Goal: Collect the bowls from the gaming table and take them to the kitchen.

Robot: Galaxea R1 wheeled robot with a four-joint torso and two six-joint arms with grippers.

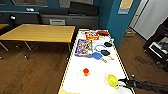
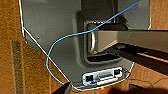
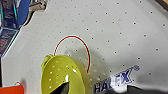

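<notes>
Right hand (image 1: 120,82) at the translucent yellow-green plastic bowl (image 1: 112,80), apparently open around its rim; not yet gripping. Risk: bowl slips or tips onto glossy white tabletop (image 1: 95,65), or skids toward the small orange-red bowl (image 1: 86,71).

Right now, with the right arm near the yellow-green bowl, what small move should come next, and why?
Probably ease the right gripper a little further onto the yellow-green bowl and close on its rim. The gripper sits at the bowl's edge on the gaming table, and the bowl appears not yet lifted. The orange-red bowl stands apart.
</notes>
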